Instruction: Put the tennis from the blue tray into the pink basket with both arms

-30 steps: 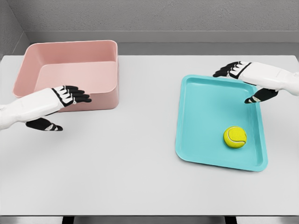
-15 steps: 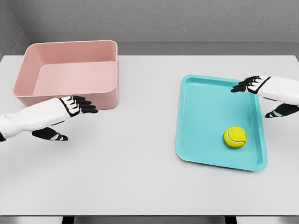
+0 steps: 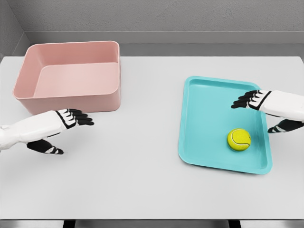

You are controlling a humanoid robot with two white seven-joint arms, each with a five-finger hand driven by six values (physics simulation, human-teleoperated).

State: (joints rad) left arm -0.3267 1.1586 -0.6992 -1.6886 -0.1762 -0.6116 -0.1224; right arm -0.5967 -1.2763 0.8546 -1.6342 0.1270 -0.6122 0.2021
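Right hand (image 3: 260,101) open over tray (image 3: 209,118) at right, above ball (image 3: 239,139); left hand (image 3: 61,124) open, lower left below basket (image 3: 71,76).

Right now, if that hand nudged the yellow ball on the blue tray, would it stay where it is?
Probably not. The tennis ball is round and sits loose on the flat blue tray, so a push would likely send it rolling. The tray's raised rim should stop it. It looks light and fuzzy, so the right hand's open fingers should grip it without slipping.

Single head view, looking down on table (image 3: 142,166).
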